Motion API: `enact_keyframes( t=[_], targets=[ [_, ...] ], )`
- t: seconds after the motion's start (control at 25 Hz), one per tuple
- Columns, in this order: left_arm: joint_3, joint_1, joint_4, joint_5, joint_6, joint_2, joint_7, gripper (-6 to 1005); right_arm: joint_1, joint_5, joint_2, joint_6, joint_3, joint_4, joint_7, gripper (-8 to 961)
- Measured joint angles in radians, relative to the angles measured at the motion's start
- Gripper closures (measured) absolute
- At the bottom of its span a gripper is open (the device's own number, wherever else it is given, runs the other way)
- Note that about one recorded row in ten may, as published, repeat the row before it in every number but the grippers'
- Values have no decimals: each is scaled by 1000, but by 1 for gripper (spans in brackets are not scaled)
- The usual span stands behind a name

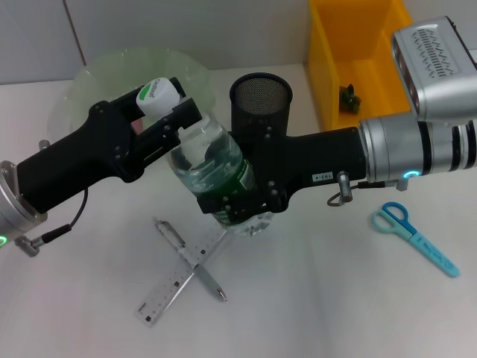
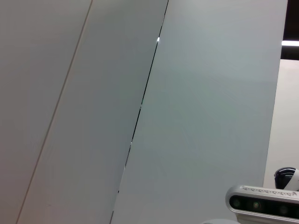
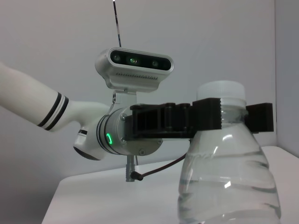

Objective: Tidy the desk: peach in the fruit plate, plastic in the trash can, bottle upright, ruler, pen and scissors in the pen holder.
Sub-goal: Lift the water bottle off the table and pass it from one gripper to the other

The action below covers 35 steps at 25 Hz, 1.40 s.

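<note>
The white surface (image 1: 335,313) carries everything, and both arms reach in over its middle. The yellow trash can (image 1: 328,67) stands at the far right corner, with a small dark green object (image 1: 349,98) lying inside it. At the far left edge sits the pale green translucent fruit plate (image 1: 97,74), partly hidden by the left arm.

The clear bottle (image 1: 212,168), with a white cap and a green label, is held tilted in the air above the middle of the surface. The left end effector (image 1: 175,112) comes in from the left and is clenched around the bottle's neck just under the cap; in the right wrist view its black fingers (image 3: 210,116) sit on both sides of the neck. The right end effector (image 1: 238,205) comes in from the right and is pressed against the bottle's lower body, grasping the bottle.

The black mesh pen holder (image 1: 260,101) stands upright just behind the bottle, toward the far edge.

The blue scissors (image 1: 414,237) lie flat near the right edge, well apart from the bottle. The clear ruler (image 1: 182,276) lies toward the near edge in front of the bottle, and the silver pen (image 1: 188,257) lies crosswise over it, the two touching where they cross.
</note>
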Motion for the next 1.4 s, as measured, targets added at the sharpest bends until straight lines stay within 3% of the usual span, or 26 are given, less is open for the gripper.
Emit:
enact_keyframes(
  t=[0.12, 1.4],
  targets=[
    [4, 0, 0, -1, -2, 0, 2, 544, -1, 0, 0, 0, 0, 0, 0, 190],
    [1, -9, 4, 1, -6, 2, -7, 550, 14, 2, 0, 24, -6, 13, 19, 159]
  ],
)
